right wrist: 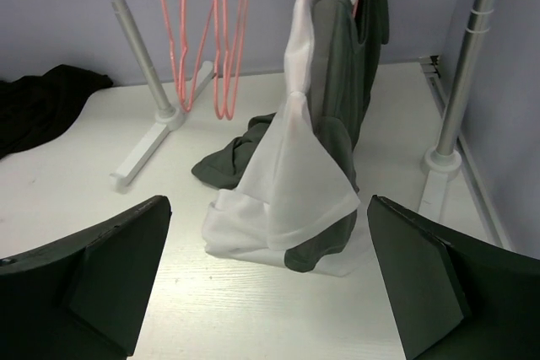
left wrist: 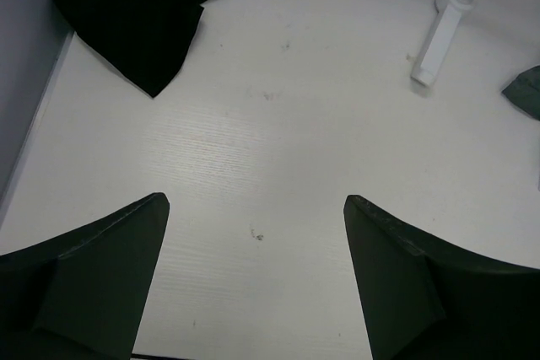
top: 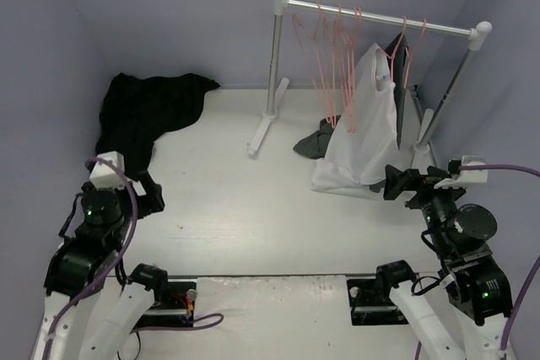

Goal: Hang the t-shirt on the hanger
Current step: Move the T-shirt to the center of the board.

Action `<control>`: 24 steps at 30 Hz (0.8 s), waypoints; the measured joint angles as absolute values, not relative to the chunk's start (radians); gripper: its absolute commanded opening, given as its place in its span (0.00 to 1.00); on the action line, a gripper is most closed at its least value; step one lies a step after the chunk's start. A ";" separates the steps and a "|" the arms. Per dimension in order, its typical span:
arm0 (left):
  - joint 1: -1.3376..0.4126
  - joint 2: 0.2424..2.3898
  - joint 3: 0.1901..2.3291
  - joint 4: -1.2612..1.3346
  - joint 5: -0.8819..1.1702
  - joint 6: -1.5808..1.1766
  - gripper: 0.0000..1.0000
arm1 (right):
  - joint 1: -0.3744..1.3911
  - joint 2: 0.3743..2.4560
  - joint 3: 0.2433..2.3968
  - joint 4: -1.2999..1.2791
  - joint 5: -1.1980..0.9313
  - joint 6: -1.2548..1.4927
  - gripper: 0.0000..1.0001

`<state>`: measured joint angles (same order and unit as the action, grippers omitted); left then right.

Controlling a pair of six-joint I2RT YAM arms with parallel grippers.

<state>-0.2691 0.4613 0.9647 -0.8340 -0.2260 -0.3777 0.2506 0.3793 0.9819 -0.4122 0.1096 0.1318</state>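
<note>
**Nothing gripped yet: I judge this the opening reach toward the shirt.**

My left pincer (left wrist: pixel 257 204) stands apart and empty, with only bare white desk (top: pixel 253 208) between its fingers. The large, plain black fabric t-shirt (left wrist: pixel 143 6) lies crumpled ahead and to the left of it, against the wall. My right pincer (right wrist: pixel 270 204) is also apart and holds nothing. The thin pink wire hangers (right wrist: pixel 221 40) dangle from the silver rail (top: pixel 380 21) ahead and slightly left of it. A hung white garment (right wrist: pixel 295 166) drapes straight ahead, touching a dark grey-green one. Next, I reckon the left pincer must go forward-left and pinch the shirt's nearest hem. The right needs a free hanger, clear of the white cloth.
</note>
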 measured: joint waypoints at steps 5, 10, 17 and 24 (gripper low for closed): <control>-0.264 0.697 0.987 -0.813 -0.259 -0.423 0.81 | 0.270 0.386 0.983 -0.414 0.065 0.135 1.00; -0.155 1.094 1.114 -0.697 -0.206 -0.466 0.81 | 0.270 0.396 0.994 -0.422 0.061 0.138 1.00; -0.010 1.628 1.316 -0.535 -0.204 -0.515 0.81 | 0.270 0.486 1.012 -0.426 0.011 0.143 1.00; 0.105 2.030 1.609 -0.504 -0.208 -0.520 0.81 | 0.270 0.538 1.018 -0.431 -0.051 0.159 1.00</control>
